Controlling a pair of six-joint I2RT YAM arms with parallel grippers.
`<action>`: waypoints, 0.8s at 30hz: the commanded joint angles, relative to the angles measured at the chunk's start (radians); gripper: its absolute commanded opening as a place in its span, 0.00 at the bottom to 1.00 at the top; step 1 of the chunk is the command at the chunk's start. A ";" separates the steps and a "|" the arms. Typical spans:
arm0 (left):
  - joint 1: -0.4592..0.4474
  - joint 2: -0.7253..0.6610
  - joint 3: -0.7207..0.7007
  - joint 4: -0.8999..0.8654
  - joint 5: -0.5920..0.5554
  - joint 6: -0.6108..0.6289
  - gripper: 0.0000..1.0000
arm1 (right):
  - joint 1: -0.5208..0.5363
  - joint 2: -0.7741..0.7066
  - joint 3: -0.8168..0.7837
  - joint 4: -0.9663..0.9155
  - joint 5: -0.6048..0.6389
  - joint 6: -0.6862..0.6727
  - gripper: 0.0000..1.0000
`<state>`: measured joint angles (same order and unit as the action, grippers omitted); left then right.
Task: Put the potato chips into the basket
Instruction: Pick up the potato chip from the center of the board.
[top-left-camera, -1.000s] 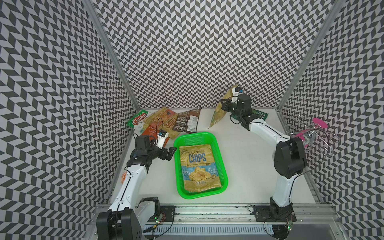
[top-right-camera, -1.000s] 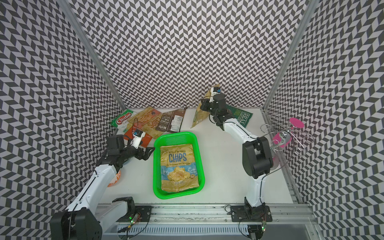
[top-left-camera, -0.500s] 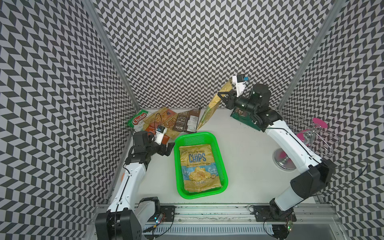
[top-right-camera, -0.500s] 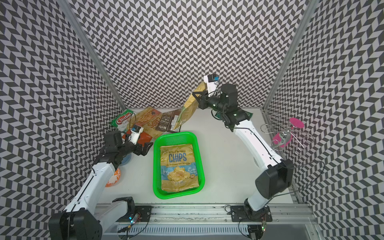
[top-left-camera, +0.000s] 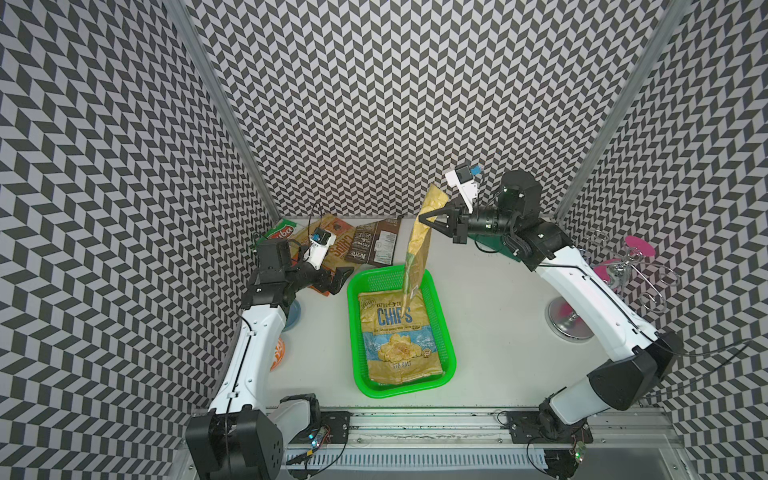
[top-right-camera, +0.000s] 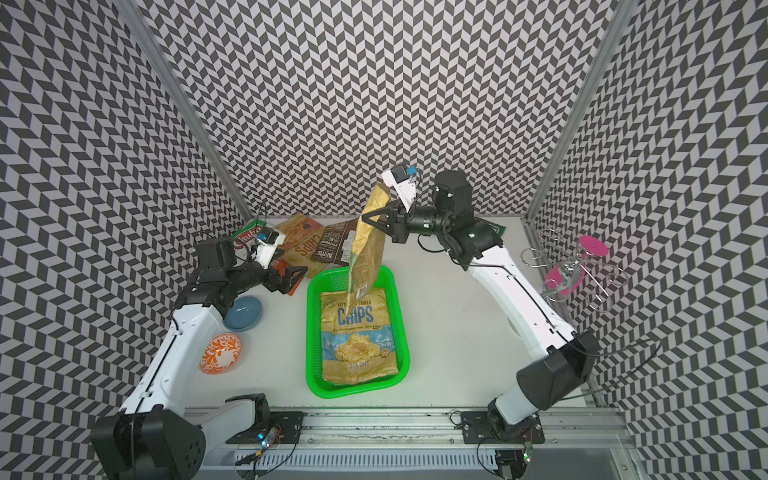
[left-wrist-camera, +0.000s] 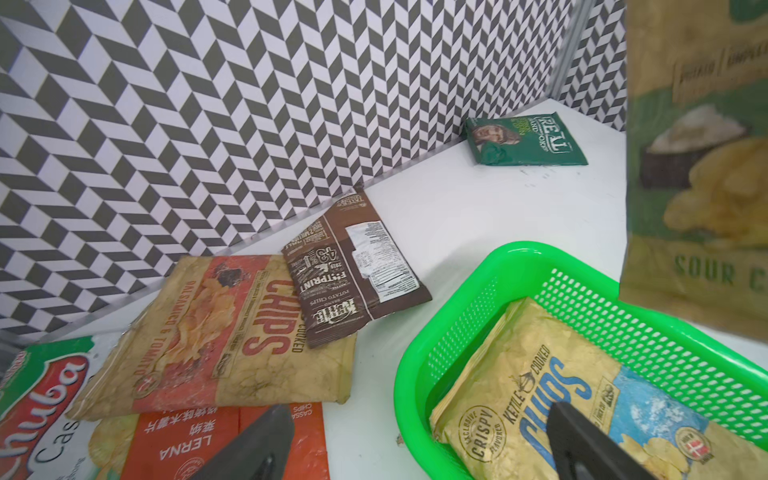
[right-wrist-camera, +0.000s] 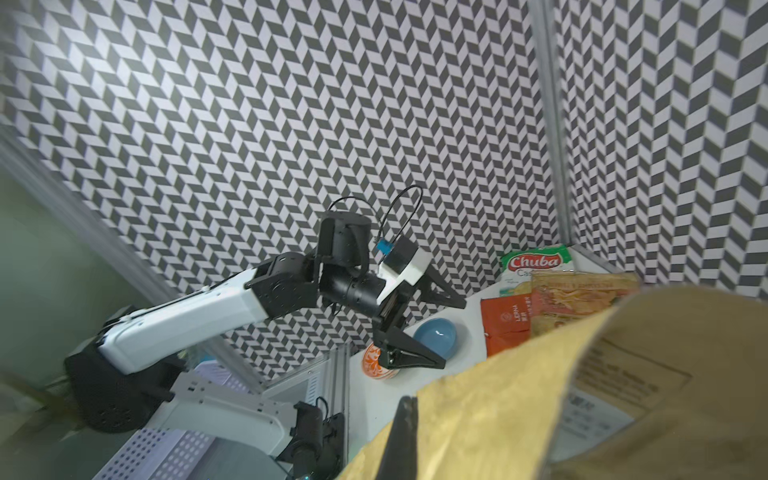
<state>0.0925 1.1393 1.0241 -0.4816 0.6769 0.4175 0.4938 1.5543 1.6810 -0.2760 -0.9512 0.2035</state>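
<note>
Tan and crinkly, a chip bag (top-left-camera: 417, 249) hangs by its side edge from my right gripper (top-left-camera: 426, 219), whose fingers are pinched tight on it. It dangles almost upright above the far end of the basket (top-right-camera: 312, 332). I cannot tell whether its lower corner touches anything. The left wrist view shows its front: a green band, a bowl of white dip, pale chips and the words "SOUR C".

The basket is bright green perforated plastic and sits mid-table. A sea-salt bag (top-left-camera: 395, 332) lies flat inside it, tan with blue "CHIPS" lettering and a blue panel, filling most of the floor.

My left gripper (top-left-camera: 336, 279) hovers well above the table just beside the basket's far left corner, fingers spread wide and holding nothing.

Other bags lie flat on the table along the back wall:
- a green-white Chuba bag (left-wrist-camera: 41, 395)
- a tan-and-red CHIPS bag (left-wrist-camera: 228, 332)
- a brown Kettle bag (left-wrist-camera: 353, 270) overlapping it, back side up
- an orange bag (left-wrist-camera: 208, 440)
- a dark green REAL bag (left-wrist-camera: 523, 139) lying apart from the others
</note>
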 joint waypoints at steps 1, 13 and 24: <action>0.006 -0.017 0.016 -0.018 0.065 0.001 0.99 | 0.020 -0.039 -0.050 0.071 -0.154 -0.027 0.00; 0.009 -0.111 -0.050 0.090 0.235 0.049 0.99 | 0.175 -0.048 -0.090 -0.132 -0.203 -0.269 0.00; 0.088 0.003 0.086 -0.313 0.665 0.541 0.99 | 0.260 -0.062 -0.090 -0.321 -0.191 -0.482 0.00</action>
<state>0.1703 1.1000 1.0348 -0.5686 1.1683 0.6857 0.7464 1.5467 1.5688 -0.5846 -1.1156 -0.1898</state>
